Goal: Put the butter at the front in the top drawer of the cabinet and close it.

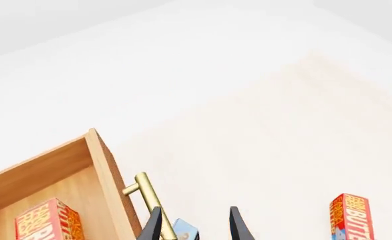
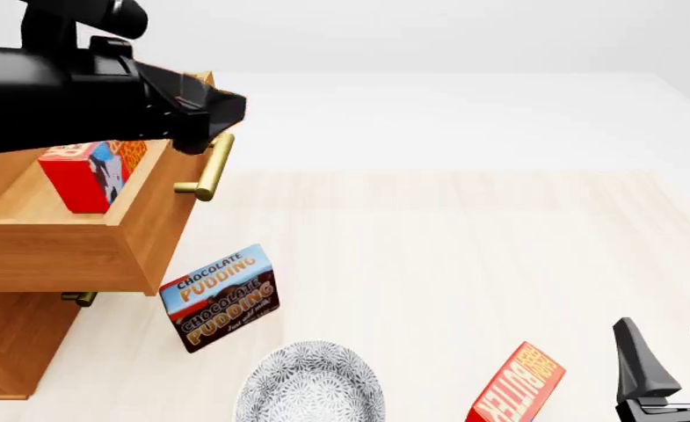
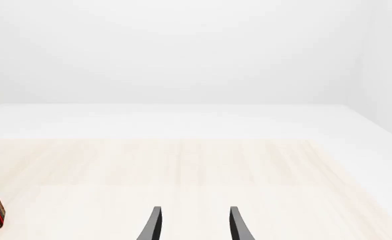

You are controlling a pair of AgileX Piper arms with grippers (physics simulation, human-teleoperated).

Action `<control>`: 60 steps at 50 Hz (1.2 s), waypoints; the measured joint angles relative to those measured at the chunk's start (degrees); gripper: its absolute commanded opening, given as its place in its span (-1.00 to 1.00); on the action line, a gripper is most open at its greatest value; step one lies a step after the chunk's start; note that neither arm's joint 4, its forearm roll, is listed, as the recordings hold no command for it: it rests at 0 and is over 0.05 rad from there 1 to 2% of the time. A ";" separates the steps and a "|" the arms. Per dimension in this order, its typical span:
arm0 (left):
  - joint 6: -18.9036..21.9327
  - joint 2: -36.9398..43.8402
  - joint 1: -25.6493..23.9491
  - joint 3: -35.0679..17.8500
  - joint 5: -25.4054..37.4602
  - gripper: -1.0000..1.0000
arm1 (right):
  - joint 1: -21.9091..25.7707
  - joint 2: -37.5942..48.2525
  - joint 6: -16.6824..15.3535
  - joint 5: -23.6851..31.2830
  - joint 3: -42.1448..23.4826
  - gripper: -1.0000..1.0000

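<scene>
Butter (image 2: 87,176) already in open top drawer (image 2: 145,220). Left end effector (image 1: 196,225) open at handle (image 2: 207,172); right end effector (image 2: 673,352) open, idle. Off-centre push jams drawer; watch pudding box (image 2: 219,297) at 6 o'clock.

Bare table (image 2: 462,255) lies right of the open top drawer (image 2: 145,220); pudding box (image 2: 219,297) stands below its handle (image 2: 208,167).

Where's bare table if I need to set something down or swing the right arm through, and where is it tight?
Free: the wide light table beyond the butter twin, right of the pudding box. Open ahead of the right gripper too. Crowded: near the drawer, where the left gripper, brass handle, pudding box and patterned plate cluster.
</scene>
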 measured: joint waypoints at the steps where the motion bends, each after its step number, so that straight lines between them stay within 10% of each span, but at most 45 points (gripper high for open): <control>1: -0.15 0.62 -0.29 -0.27 -0.34 1.00 | 0.00 0.00 0.00 0.00 0.00 1.00; 60: -9.78 24.66 -6.78 1.57 -21.64 1.00 | 0.00 0.82 -0.01 -0.56 -0.25 1.00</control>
